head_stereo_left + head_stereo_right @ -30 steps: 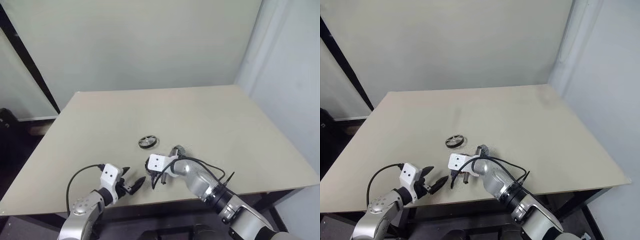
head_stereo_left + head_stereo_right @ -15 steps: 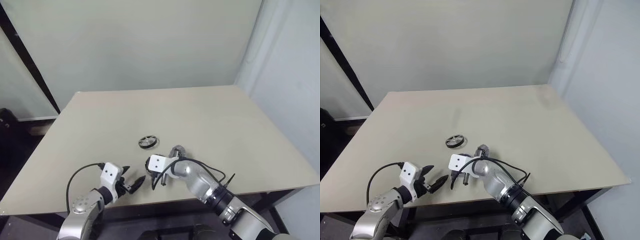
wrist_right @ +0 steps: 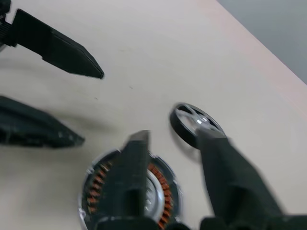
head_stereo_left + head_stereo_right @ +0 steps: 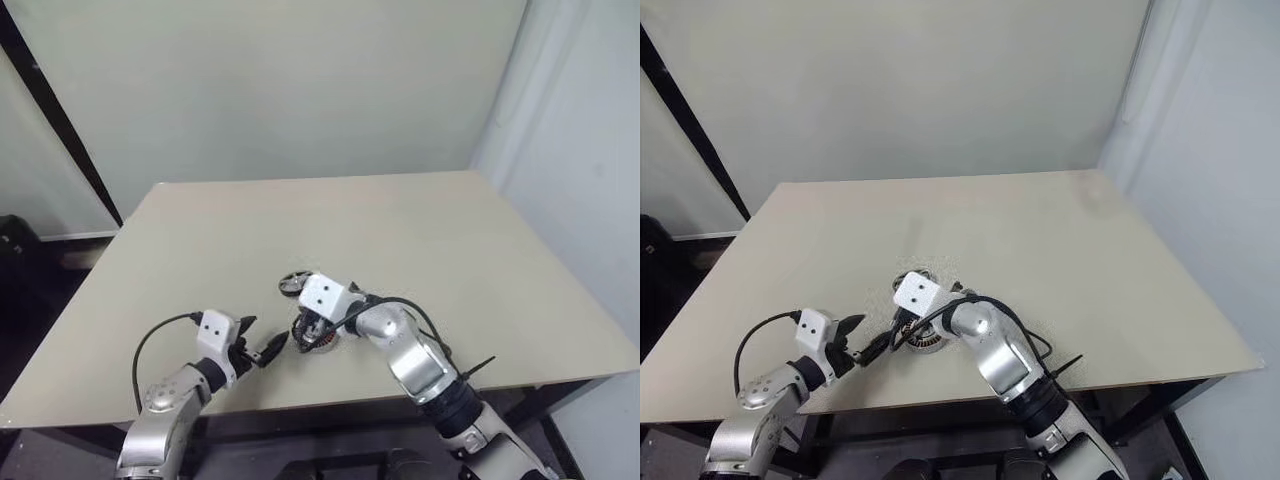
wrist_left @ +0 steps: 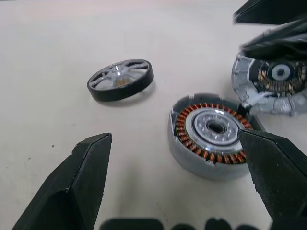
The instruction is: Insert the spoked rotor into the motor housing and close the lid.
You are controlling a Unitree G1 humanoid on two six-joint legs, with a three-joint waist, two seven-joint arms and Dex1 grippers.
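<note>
Here, head views: beige desk (image 4: 420,240), both arms near its front edge. The left gripper (image 4: 262,347) hovers low over the desk with its fingers spread, holding nothing. The right gripper (image 4: 309,330) reaches in from the right, just above the motor housing (image 4: 318,338), which sits on the desk near the front. The spoked rotor (image 4: 293,283) lies just behind the right gripper's white block, partly hidden.

Left wrist view: left gripper's fingers (image 5: 81,182) are wide apart, empty. Between and beyond them sits the motor housing (image 5: 211,134), flat on the desk, copper windings around a silvery centre facing up. The lid (image 5: 271,84) is beside it, its inner face showing. The right gripper's dark fingers sit over the lid. The spoked rotor (image 5: 121,79) lies flat on the desk, apart from the housing.

Right wrist view: right gripper (image 3: 175,143) has its fingers parted, nothing between them. Motor housing (image 3: 158,191) sits below them, partly covered. Spoked rotor (image 3: 189,120) lies just beyond on the desk. The left gripper's two spread fingers (image 3: 62,48) show across the desk.
</note>
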